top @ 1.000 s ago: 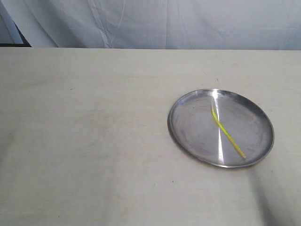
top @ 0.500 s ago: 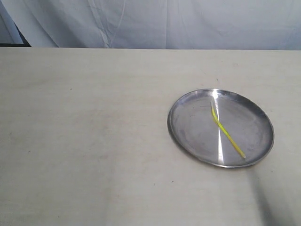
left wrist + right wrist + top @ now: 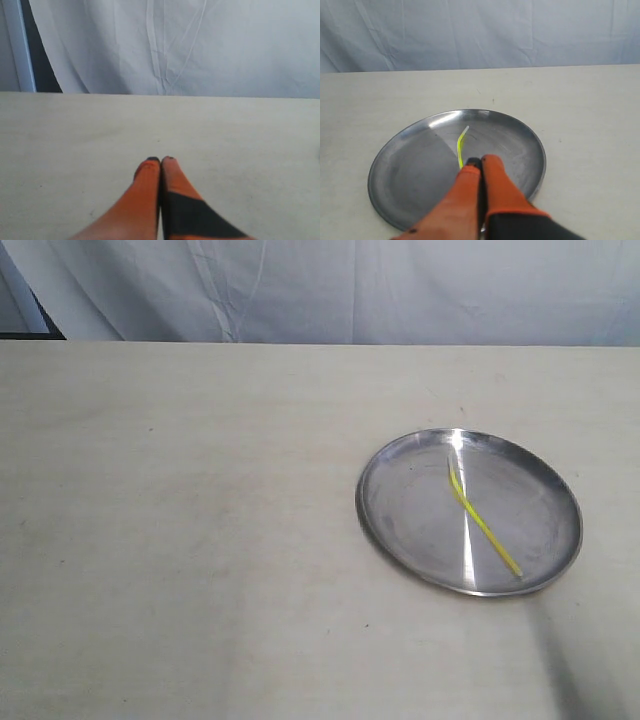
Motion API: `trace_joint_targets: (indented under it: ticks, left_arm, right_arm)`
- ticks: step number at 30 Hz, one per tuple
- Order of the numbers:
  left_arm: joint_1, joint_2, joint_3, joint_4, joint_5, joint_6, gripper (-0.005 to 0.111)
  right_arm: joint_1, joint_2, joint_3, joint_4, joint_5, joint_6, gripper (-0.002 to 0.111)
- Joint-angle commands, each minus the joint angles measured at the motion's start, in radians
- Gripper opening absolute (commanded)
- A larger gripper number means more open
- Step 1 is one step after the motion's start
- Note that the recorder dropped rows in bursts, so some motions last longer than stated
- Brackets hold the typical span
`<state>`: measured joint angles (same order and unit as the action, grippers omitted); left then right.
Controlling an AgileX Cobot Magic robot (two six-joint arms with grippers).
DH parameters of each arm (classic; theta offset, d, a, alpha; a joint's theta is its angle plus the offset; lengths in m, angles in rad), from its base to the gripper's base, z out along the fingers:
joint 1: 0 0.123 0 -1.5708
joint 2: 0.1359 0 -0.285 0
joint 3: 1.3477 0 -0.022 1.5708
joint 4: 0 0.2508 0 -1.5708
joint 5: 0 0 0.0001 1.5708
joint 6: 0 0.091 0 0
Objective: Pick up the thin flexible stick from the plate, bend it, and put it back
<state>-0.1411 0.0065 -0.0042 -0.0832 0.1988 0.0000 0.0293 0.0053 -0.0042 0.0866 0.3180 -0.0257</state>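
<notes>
The thin flexible stick (image 3: 483, 523), a bright yellow strand slightly kinked at its far end, lies inside the shiny silver plate (image 3: 400, 540) on the right of the table. Neither gripper appears in the exterior view. In the right wrist view my right gripper (image 3: 481, 160) is shut, its orange fingers pressed together with nothing between them. It hangs in front of the plate (image 3: 410, 170) and hides the near part of the stick (image 3: 460, 147). My left gripper (image 3: 160, 160) is shut and empty over bare table, with only a sliver of the plate's rim at the right edge of its view.
The pale wooden table (image 3: 180, 520) runs back to a white cloth backdrop (image 3: 350, 290). A dark shadow (image 3: 575, 670) falls on the table near its front right corner, just below the plate.
</notes>
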Motion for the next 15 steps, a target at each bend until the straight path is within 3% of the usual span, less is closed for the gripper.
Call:
trace_joint_targets:
  ticks: [1,15]
  left_arm:
    - [0.004,-0.007,0.004,0.044,-0.035,0.0,0.0]
    - [0.004,-0.007,0.004,0.07,-0.035,0.0,0.0]
  right_arm:
    - [-0.006,-0.005,0.004,-0.007,-0.012,-0.001,0.0]
    - [-0.006,-0.005,0.004,-0.007,-0.012,-0.001,0.0]
